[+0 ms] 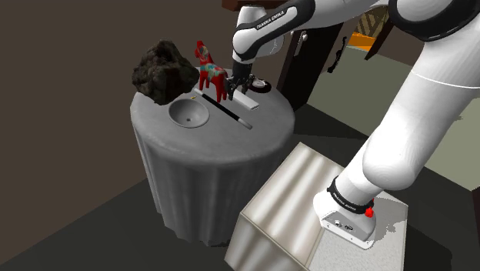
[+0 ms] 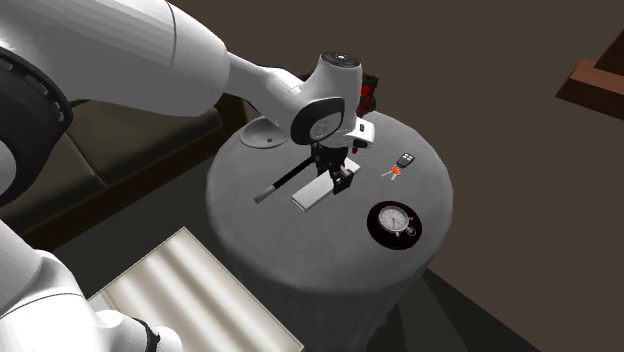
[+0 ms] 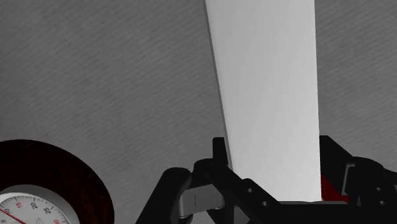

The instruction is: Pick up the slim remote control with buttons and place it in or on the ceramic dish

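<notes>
A red painted horse figurine [image 1: 209, 69] and dark craggy rock [image 1: 164, 71] are crowding the shallow grey dish [image 1: 189, 115]; a thin black rod [image 1: 223, 110] is lying beside it.

The remote [image 3: 267, 95] is drawn plain white, the hand [image 3: 273, 153] black, the surface [image 1: 223, 146] and the dish [image 1: 189, 115] grey. The horse figure [image 1: 209, 71] is painted red, seemingly with lighter markings.

Table: round table [image 1: 215, 162] at the centre of the shoulder view, draped in grey cloth that hangs in folds
Floor: dark floor [image 1: 69, 223] at lower left, paler towards the right edge
Furniture: dark wooden piece [image 1: 308, 73] behind the table, upper centre; brown wooden corner [image 2: 595, 85] at the second exterior view's upper right
Light: dim, soft shadows
</notes>
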Robot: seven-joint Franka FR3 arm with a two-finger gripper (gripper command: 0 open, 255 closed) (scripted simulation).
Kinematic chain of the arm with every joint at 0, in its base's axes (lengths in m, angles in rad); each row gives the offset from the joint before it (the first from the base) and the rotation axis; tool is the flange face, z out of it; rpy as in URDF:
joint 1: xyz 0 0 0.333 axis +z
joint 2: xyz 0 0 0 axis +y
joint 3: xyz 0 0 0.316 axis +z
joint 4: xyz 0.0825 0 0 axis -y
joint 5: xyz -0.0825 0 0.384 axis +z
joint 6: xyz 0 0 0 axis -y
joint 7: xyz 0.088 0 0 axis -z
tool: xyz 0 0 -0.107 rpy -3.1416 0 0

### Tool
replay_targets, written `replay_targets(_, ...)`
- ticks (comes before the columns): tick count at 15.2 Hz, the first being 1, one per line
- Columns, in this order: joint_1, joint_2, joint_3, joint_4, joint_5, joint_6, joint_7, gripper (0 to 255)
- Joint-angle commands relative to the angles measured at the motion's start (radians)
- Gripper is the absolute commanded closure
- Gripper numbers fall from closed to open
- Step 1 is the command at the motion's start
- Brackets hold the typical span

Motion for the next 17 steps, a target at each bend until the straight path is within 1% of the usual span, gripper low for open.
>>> replay_targets(1,0.002,-0.016,0.0,0.009,-0.003,-0.025,0.005,255)
replay_targets(17,0.003,-0.109,-0.001,0.119,-0.019,-0.227,0.018,255)
